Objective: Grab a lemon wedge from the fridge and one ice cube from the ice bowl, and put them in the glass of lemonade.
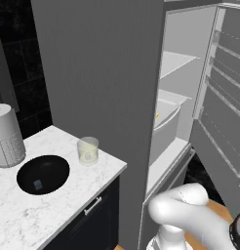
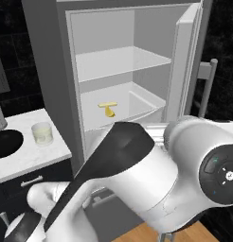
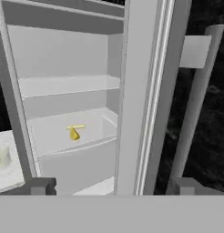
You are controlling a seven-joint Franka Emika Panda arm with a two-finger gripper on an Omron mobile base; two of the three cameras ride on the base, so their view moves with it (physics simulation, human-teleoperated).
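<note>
The fridge (image 2: 123,71) stands open, the wedge (image 2: 108,109) on its lower shelf. The gripper (image 3: 111,185) is spread wide and empty, the door edge between its tips and the wedge at its 11 o'clock.

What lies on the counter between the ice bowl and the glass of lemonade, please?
Nothing: in the left base view, just bare marble counter separates the ice bowl from the glass of lemonade.

You face the fridge (image 2: 123,33) with its door (image 2: 184,61) swung open to the right. A yellow lemon wedge (image 2: 108,109) lies on its lower shelf (image 2: 137,106). To the left, the glass of lemonade (image 2: 42,133) stands on the marble bench (image 2: 33,156), near the black ice bowl (image 2: 4,143). The white arm (image 2: 137,184) covers the foreground.
</note>
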